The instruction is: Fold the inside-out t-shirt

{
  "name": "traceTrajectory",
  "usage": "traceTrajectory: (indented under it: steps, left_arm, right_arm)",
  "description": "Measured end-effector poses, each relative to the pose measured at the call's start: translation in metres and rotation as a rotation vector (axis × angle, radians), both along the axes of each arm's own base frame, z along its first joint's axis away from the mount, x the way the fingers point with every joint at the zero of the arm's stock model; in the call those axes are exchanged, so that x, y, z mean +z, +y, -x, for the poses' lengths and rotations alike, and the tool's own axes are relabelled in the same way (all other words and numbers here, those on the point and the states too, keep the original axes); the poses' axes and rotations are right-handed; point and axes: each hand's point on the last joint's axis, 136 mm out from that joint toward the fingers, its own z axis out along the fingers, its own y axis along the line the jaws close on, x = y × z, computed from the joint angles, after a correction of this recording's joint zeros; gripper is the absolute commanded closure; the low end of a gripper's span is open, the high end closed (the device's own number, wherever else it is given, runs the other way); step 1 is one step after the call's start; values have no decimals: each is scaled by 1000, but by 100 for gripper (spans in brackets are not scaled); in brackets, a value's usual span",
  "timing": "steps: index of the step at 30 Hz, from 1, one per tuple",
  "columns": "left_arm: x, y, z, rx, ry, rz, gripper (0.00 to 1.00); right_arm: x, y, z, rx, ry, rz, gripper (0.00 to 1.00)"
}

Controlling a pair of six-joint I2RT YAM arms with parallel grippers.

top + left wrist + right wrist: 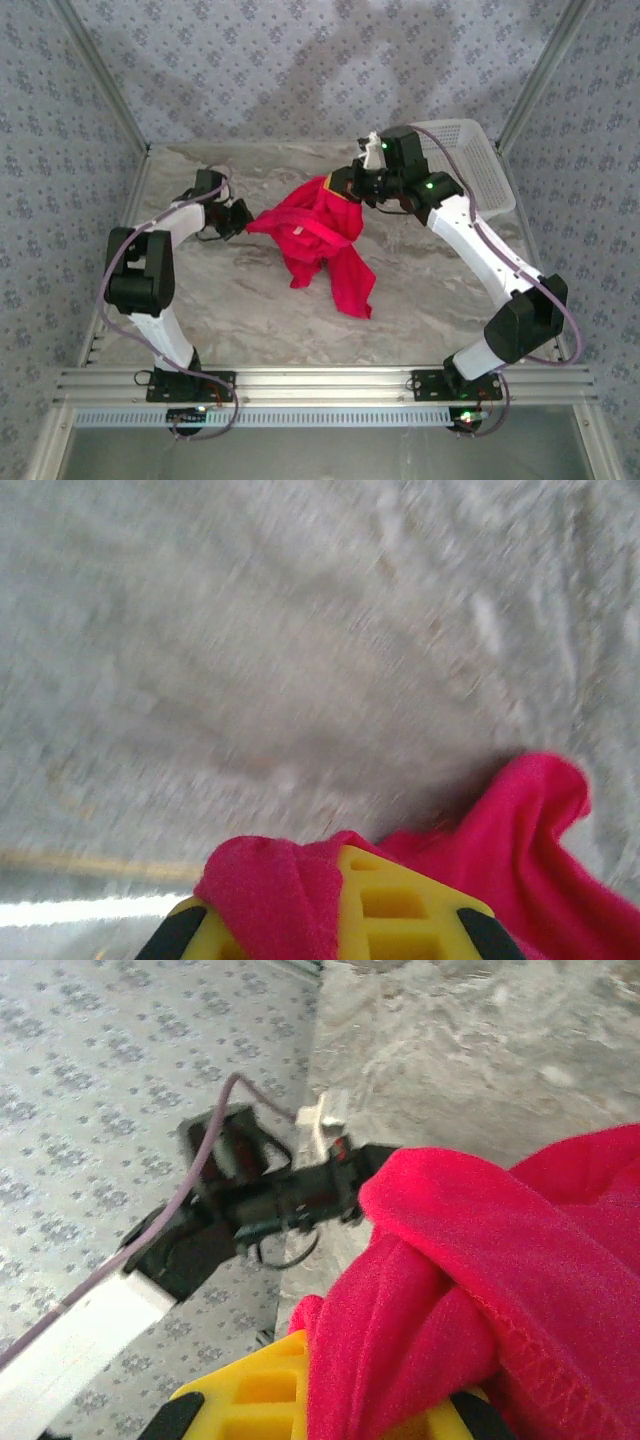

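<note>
The inside-out t-shirt (312, 238) is a plain red cloth, lifted and bunched over the middle of the marble-patterned table (250, 300), with one end trailing down toward the front. My left gripper (243, 218) is shut on its left edge. In the left wrist view a fold of the t-shirt (540, 850) is pinched in the left gripper (320, 900), between its yellow fingers (400, 905). My right gripper (345, 188) is shut on the upper right part. In the right wrist view a thick bunch of the t-shirt (520, 1250) is clamped in the right gripper (370, 1400).
A white lattice basket (470, 160) stands at the back right corner, just behind the right arm. Metal frame posts and patterned walls bound the table. The left arm (260, 1200) appears across from the right wrist camera.
</note>
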Motion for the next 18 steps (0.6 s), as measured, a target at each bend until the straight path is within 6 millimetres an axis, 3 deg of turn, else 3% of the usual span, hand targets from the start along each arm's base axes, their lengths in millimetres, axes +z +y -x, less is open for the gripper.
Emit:
traceTrajectory:
  steps: [2, 3, 6, 7, 10, 12, 14, 18]
  left_arm:
    - [6, 2, 21, -5, -32, -6, 99]
    - [13, 2, 31, -11, -61, -6, 87]
    - [54, -7, 52, -54, -214, 2, 39]
    - [73, -14, 58, -81, -284, 8, 29]
    - [120, -37, 70, -178, -480, 27, 20]
    - [141, -51, 72, -240, -595, 30, 13]
    - [150, -64, 73, -300, -693, 16, 7]
    - [144, -91, 70, -445, -819, -75, 7]
  right_arm:
    - [-15, -10, -6, -35, 24, 26, 100]
    - [-21, -14, -10, -55, 30, 47, 100]
    - [-32, -16, -19, -75, 20, 79, 100]
    - [-32, -14, -22, -70, 15, 73, 100]
    - [-29, -3, -25, -33, -12, 34, 100]
    - [-25, 4, -21, -2, -28, 22, 100]
    - [-19, 12, -16, 32, -51, 17, 100]
    - [-13, 21, -6, 77, -68, 5, 100]
